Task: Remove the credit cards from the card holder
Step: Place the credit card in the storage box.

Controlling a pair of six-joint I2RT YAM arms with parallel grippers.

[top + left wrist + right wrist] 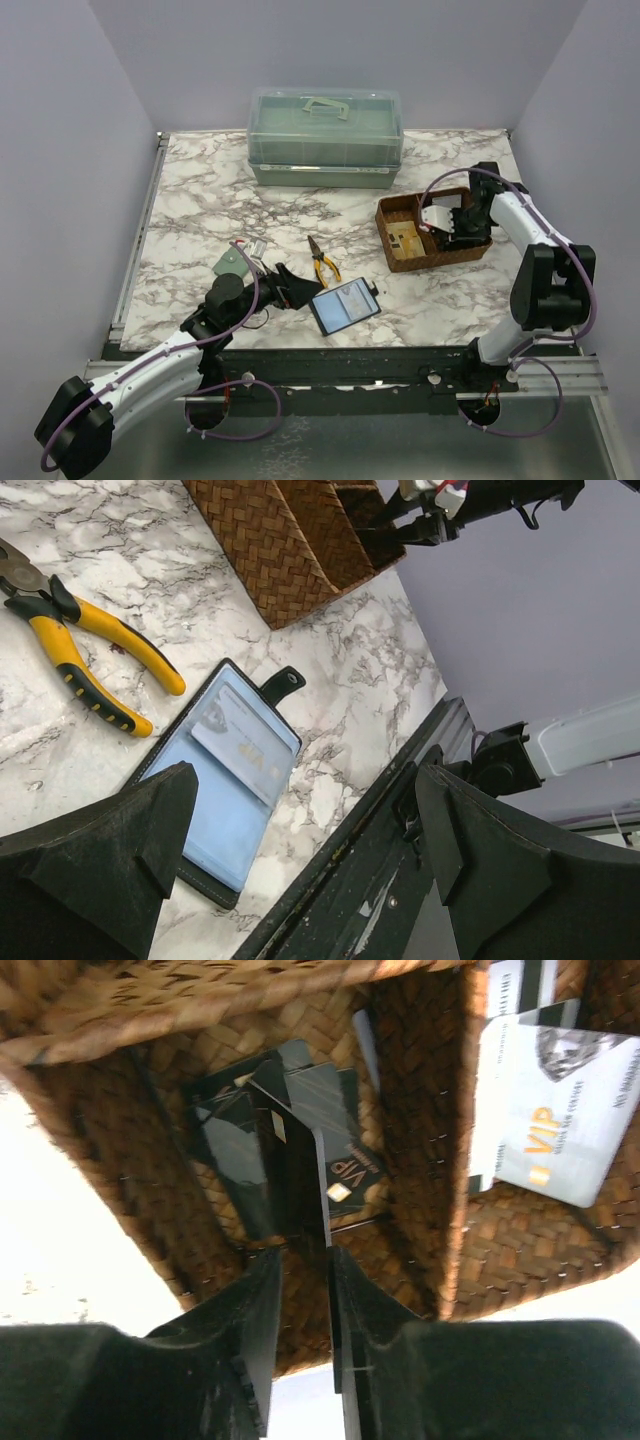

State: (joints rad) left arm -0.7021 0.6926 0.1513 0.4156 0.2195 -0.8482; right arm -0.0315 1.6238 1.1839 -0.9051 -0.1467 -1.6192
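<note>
At lower centre of the overhead view, flat and open on the bench [200,190]: card holder [345,305], just right of the wide-open, empty left jaws, long axis running left to right with the snap tab [283,683] at its upper-right end, one grey credit card [235,745] showing in the blue-grey pocket [225,820]. Well apart at centre right, over the wicker basket [400,262]: right jaws, parted only slightly and pinching nothing, a dark card [325,1190] on edge right at their tips. Nearer by far, then, the left arm [160,365], probably needing only a short reach rightward along that axis.
</note>
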